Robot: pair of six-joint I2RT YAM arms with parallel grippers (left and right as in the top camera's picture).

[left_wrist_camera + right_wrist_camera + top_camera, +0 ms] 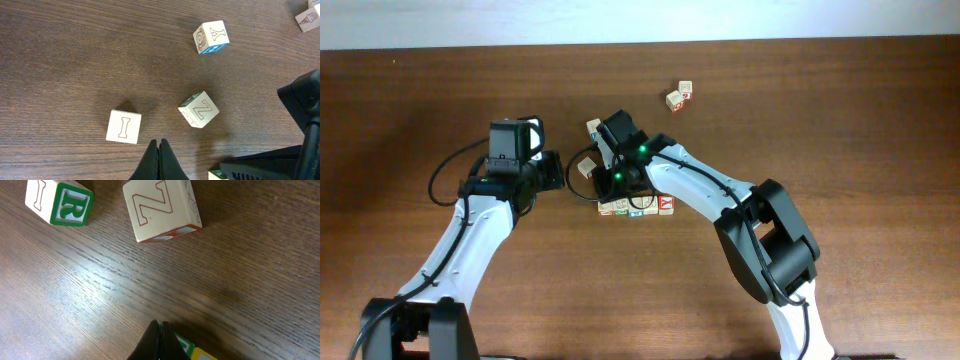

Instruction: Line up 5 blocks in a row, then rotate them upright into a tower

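Pale wooden blocks lie on the brown table. In the left wrist view an I block [124,127] sits just left of my shut left gripper [159,145], a Z block [198,109] lies to its upper right, and a Y block [211,37] is farther off. The right wrist view shows the I block with its green R face [60,201] and the Z block [161,210] ahead of my shut right gripper [159,326], whose tips rest beside a green-bordered block [182,344]. Overhead, a row of about five blocks [640,207] lies under the right gripper [610,187]. Neither gripper holds anything.
Two more blocks [680,95] lie apart at the back right of the table [840,120]. My left gripper [560,170] and the right arm's wrist [630,150] stand close together at the table's middle. The right arm [300,105] fills the left wrist view's right edge.
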